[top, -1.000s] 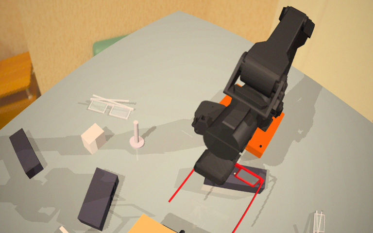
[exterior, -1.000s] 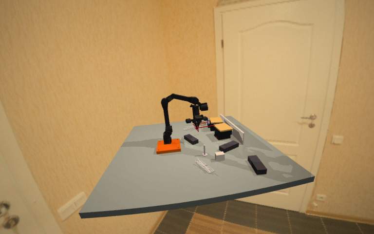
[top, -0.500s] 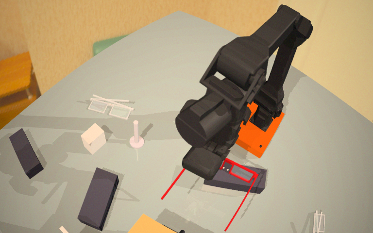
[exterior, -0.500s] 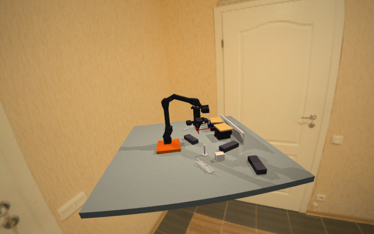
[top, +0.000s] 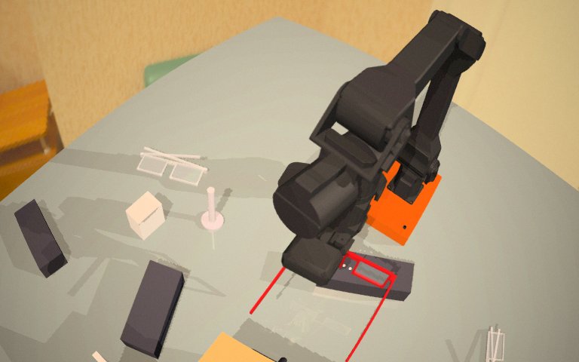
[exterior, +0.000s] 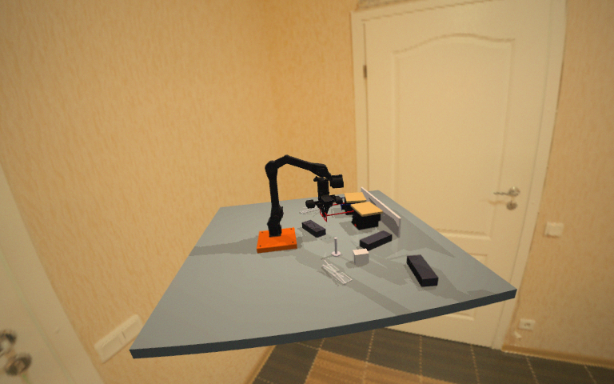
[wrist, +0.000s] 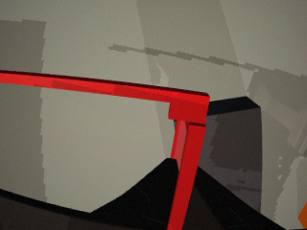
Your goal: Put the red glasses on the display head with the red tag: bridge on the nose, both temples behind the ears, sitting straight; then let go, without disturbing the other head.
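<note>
Currently the hand (top: 341, 256) is clamped on the red glasses (top: 370, 273) at lower centre, above a dark block (top: 403, 277) on the worktop (top: 255, 106), so carry them level, temples leading, toward the heads.

Red glasses (top: 370, 273), black arm (top: 375, 115), orange base plate (top: 401, 222), grey table (top: 239, 93), and seemingly clear-framed white glasses (top: 170, 166).
</note>
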Controlling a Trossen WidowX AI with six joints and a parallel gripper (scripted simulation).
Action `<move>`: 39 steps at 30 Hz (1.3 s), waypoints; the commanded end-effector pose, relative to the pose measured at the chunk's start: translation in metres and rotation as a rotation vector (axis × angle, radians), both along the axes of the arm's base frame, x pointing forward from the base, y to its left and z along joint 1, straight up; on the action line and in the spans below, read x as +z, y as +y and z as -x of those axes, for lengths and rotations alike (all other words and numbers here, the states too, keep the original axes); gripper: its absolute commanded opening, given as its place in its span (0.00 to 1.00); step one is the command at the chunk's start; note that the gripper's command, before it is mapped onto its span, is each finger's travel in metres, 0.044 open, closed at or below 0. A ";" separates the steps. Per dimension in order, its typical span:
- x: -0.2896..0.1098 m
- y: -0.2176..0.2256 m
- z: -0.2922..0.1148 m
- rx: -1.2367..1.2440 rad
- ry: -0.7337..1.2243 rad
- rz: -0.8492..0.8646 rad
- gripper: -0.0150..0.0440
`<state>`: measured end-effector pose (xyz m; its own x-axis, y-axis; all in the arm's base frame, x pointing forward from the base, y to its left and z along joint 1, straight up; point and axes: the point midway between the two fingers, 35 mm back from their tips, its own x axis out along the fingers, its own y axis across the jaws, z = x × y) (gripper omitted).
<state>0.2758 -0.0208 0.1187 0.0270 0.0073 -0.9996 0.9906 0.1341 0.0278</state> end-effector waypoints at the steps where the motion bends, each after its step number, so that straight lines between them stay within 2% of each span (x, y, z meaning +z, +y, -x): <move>1: -0.006 0.000 0.000 -0.004 0.002 0.007 0.25; 39: -0.038 -0.002 -0.001 -0.003 0.004 -0.008 0.25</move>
<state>0.2768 -0.0235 0.0845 0.0246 0.0106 -0.9996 0.9917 0.1262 0.0257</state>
